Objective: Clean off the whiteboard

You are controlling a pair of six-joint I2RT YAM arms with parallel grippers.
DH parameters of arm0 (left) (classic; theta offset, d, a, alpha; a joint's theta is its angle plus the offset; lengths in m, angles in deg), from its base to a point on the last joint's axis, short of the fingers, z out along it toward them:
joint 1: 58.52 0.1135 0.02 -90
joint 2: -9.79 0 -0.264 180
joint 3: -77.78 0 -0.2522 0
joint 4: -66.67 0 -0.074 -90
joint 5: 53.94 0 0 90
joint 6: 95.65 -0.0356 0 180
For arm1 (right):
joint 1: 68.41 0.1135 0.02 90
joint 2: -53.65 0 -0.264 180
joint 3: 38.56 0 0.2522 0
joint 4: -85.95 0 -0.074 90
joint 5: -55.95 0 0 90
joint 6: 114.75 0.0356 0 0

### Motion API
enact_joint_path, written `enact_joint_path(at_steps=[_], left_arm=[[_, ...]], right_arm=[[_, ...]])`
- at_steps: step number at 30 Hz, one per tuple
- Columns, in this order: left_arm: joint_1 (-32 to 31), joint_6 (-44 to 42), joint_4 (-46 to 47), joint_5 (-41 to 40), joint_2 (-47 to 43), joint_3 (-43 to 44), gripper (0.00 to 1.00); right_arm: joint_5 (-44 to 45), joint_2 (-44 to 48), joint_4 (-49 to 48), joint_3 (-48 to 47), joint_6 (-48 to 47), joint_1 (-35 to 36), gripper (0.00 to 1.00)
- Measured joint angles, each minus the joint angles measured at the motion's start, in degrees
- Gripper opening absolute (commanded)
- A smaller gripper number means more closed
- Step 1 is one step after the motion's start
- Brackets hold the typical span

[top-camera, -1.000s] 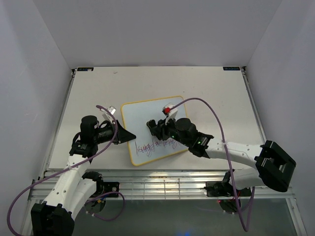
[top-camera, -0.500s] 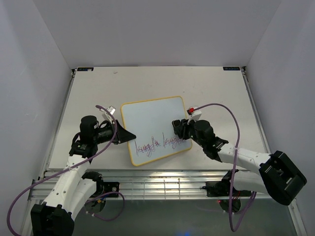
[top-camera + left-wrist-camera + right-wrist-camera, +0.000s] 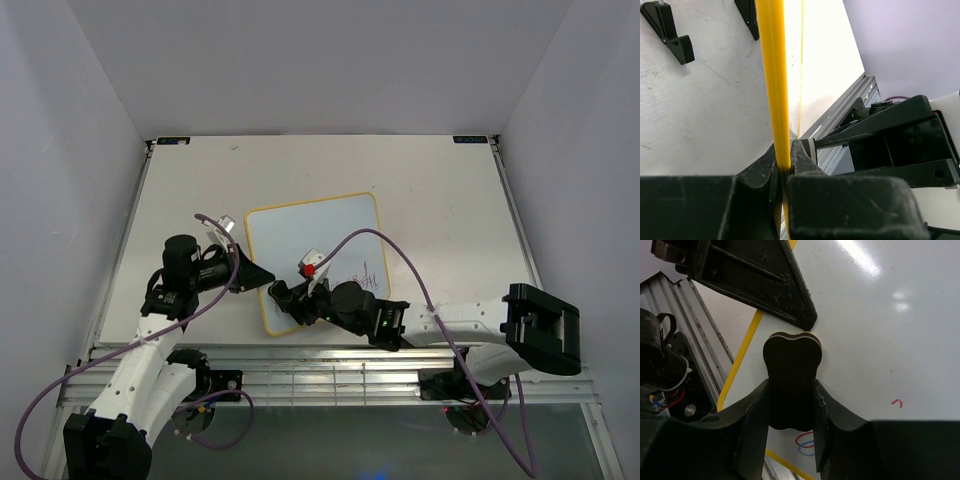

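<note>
My left gripper clamps the glossy whiteboard by its yellow frame; my right gripper grips a black lobed eraser.

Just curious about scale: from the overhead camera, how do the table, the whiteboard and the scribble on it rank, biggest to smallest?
1. table
2. whiteboard
3. scribble, by far the smallest

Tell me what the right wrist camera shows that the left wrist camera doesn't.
Only the right wrist: a small red mark on the whiteboard's glossy face. Only the left wrist: two black feet, and the yellow frame edge-on between the left gripper's fingers. Both: that frame, the left gripper, the right gripper clamping the black eraser, the metal rail.
</note>
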Motion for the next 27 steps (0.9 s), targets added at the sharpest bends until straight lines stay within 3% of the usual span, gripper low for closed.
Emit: enact_joint_path(at_steps=[5, 8, 15, 21, 27], left_arm=[[-0.7, -0.7, 0.4, 0.1, 0.2, 0.0, 0.00], [-1.0, -0.9, 0.7, 0.3, 0.6, 0.0, 0.00], [-1.1, -0.6, 1.3, 0.7, 1.0, 0.0, 0.00], [-1.0, -0.3, 1.4, 0.8, 0.7, 0.0, 0.00], [-0.2, -1.2, 1.8, -1.0, 0.6, 0.3, 0.00]], right_arm=[[0.6, 2.0, -2.4, 3.9, 2.4, -1.4, 0.12], [0.3, 6.7, -2.9, 10.2, 4.9, -6.4, 0.13], [6.5, 15.3, 7.0, 19.2, 7.4, -16.9, 0.12], [7.1, 15.0, 8.2, 19.2, 6.1, -16.2, 0.11], [10.0, 7.4, 6.4, 11.8, 2.1, -7.5, 0.08]])
